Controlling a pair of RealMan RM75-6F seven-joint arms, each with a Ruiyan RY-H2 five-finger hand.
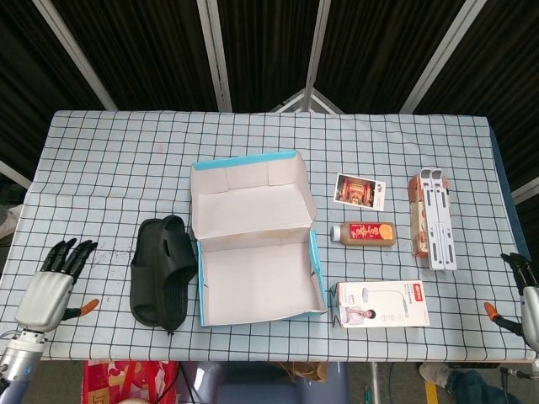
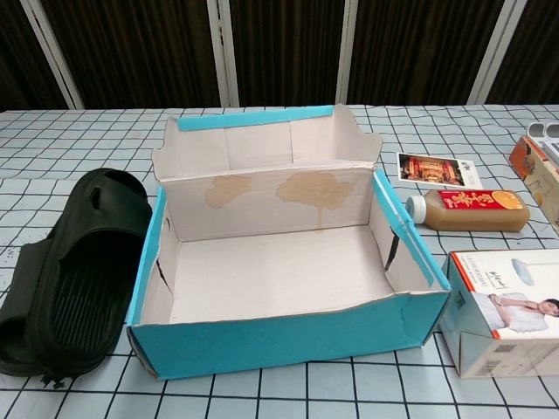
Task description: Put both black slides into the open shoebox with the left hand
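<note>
The black slides [image 1: 162, 269] [image 2: 74, 271] lie stacked together on the checked cloth, right beside the left wall of the open shoebox [image 1: 217, 311] [image 2: 288, 336]. The box is blue outside and bare cardboard inside, with nothing in it and its lid folded back. My left hand [image 1: 50, 282] hovers over the table's front left corner, fingers spread and holding nothing, a hand's width left of the slides. My right hand [image 1: 526, 290] shows at the far right edge, fingers apart and holding nothing. Neither hand appears in the chest view.
Right of the box lie a photo card [image 1: 360, 190], a juice bottle [image 1: 364, 233] on its side, a white lamp carton [image 1: 383, 304] and an orange and white package [image 1: 431, 219]. The table's front edge [image 1: 253, 349] runs just below the slides and box.
</note>
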